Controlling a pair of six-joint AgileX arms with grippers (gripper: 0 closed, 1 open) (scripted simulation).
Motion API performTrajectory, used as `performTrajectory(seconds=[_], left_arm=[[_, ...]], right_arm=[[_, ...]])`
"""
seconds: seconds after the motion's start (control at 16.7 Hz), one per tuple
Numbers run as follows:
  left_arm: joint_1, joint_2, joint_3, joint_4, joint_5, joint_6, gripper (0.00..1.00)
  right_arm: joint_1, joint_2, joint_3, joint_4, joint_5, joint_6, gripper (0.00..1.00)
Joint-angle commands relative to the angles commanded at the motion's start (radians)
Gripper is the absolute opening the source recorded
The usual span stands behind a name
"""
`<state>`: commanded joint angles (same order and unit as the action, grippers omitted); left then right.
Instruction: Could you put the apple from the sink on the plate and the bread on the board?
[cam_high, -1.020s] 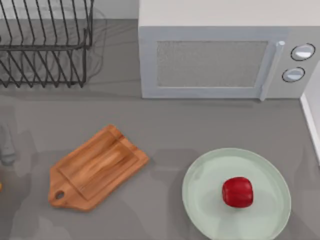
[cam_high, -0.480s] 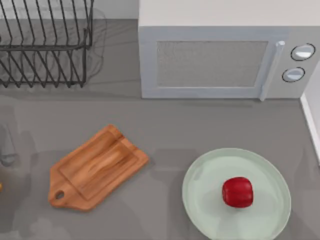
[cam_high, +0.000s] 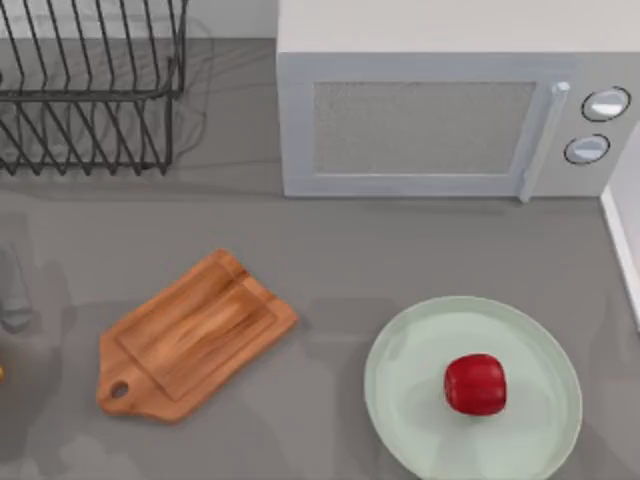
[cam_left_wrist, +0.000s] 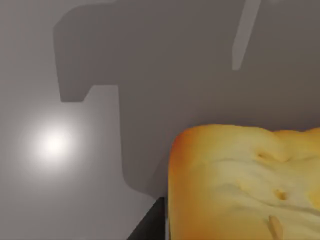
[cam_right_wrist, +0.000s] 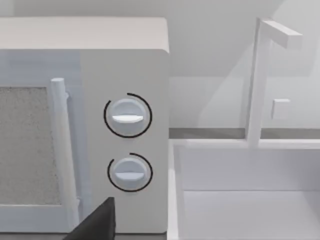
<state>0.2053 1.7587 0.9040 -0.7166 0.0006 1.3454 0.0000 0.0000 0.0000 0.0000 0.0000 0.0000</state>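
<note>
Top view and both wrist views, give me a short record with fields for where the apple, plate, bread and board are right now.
apple: resting on the plate
plate: at the table's right, near edge
board: left of the plate, bare, handle toward the near left
bread: close under the left wrist camera, over grey surface; not on the board
microwave: behind the plate, door shut
dish rack: far left

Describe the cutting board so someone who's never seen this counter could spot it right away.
Start at the big grey microwave at the back of the counter. In the top view, look toward the front and left of it, left of the pale green plate that holds the apple. The board lies flat and angled there: the only brown wooden thing, rectangular, with a grooved edge and a short handle with a hole.
</note>
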Motion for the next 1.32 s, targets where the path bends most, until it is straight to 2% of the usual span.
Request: performTrajectory(seconds=[0.6,1.08,1.32], left_arm=[[-0.001,-0.007,0.013,-0.016,0.000,0.002,0.00],[-0.004,-0.128,0.220,-0.361,0.000,0.001,0.00],[-0.006,-0.160,0.257,-0.414,0.000,-0.005,0.00]], right_arm=[[0.000,0.000,0.000,0.000,0.000,0.000,1.00],[0.000,0.000,0.000,0.000,0.000,0.000,1.00],[0.000,0.000,0.000,0.000,0.000,0.000,1.00]])
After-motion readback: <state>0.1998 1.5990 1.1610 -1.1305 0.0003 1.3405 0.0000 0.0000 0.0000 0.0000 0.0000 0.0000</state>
